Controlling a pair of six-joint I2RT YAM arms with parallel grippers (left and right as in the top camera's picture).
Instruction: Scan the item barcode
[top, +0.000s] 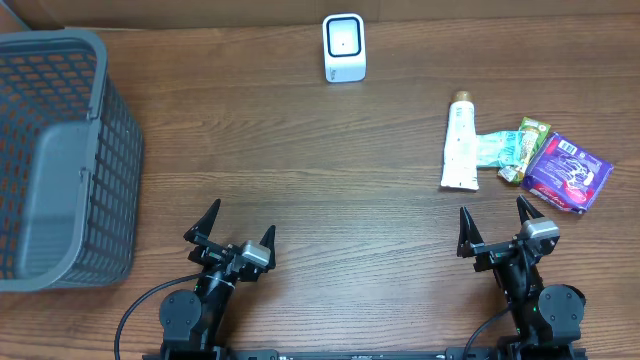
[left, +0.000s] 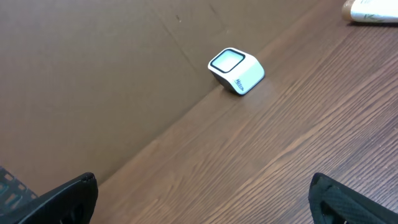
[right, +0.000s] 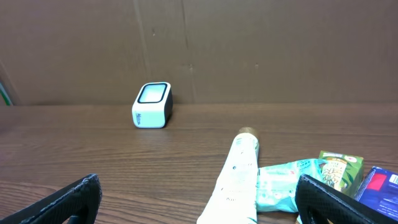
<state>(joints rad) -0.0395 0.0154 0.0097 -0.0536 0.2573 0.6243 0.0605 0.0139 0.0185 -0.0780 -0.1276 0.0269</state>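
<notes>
A white barcode scanner (top: 344, 47) with a pale, dark-framed screen stands at the back of the table, also in the left wrist view (left: 236, 70) and the right wrist view (right: 153, 104). At the right lie a white tube (top: 461, 143) (right: 233, 180), a pale green packet (top: 497, 148) (right: 283, 183), a green and yellow packet (top: 527, 142) (right: 339, 168) and a purple packet (top: 568, 172) (right: 382, 190). My left gripper (top: 231, 231) (left: 202, 198) is open at the front left, holding nothing. My right gripper (top: 495, 228) (right: 199, 202) is open, just in front of the tube and packets.
A large grey plastic basket (top: 60, 160) stands at the left edge of the wooden table (top: 300, 160). A brown cardboard wall (right: 249, 43) closes off the back behind the scanner.
</notes>
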